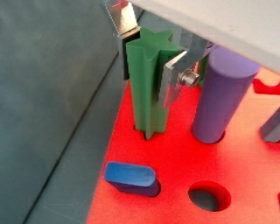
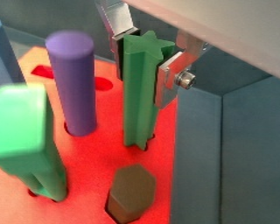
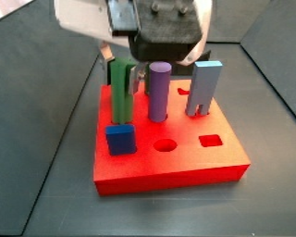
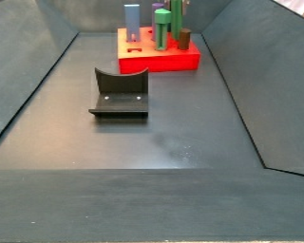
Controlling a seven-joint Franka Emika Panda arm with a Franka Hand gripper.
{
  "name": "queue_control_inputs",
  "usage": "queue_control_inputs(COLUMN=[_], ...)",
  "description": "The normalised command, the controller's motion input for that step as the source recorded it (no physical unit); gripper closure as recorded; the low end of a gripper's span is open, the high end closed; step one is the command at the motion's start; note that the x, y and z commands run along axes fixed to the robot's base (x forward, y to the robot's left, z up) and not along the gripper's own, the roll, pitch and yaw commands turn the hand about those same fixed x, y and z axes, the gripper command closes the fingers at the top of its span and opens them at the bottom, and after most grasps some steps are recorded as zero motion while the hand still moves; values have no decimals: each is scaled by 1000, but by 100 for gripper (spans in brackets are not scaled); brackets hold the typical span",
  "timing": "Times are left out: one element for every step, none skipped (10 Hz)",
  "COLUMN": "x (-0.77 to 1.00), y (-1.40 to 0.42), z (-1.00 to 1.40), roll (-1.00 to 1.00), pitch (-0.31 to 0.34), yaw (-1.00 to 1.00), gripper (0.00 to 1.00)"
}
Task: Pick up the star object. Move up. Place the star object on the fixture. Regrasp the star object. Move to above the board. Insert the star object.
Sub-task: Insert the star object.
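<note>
1. Green and star-sectioned, the long slim star object (image 1: 146,83) stands upright with its lower end sunk in a cut-out of the thick red board (image 1: 178,171), near the middle of the board's edge, as both wrist views show.

2. The gripper (image 1: 152,45) sits over the board, its flat silver fingers (image 1: 173,77) pressed against opposite sides of the prism's upper part — jaws closed on the star object (image 2: 143,87).

3. A tall purple cylindrical peg (image 1: 220,94) stands in the board just beside the star object, apart from it; in a side view the two rise side by side beneath the gripper body (image 3: 157,28).

4. A short blue block (image 1: 132,178) sits in the slab near the star object's foot, next to an open round hole (image 1: 208,196).

5. A light blue forked peg (image 3: 205,88) stands on the far side of the purple peg (image 3: 159,91); a square cut-out (image 3: 210,141) lies open in front of it.

6. In a wrist view, a tall green peg (image 2: 25,140) stands blurred in the foreground, with a dark grey hexagonal piece (image 2: 132,192) set low in the board (image 2: 90,166).

7. The black L-shaped fixture (image 4: 119,93) stands on the dark floor — well apart from the board (image 4: 156,59).
</note>
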Motion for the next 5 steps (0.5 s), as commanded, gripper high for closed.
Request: queue_control_inputs(x=[137,160,109,0,-254], y=[169,243,111,0,-23], z=[-757,-771,-697,-420,-800], roll=[70,-59,-209,-126,-40], pitch=[167,210,6,-123,-166], yaw=[163,0,-89,0,0], gripper=[100,100,100,100,100])
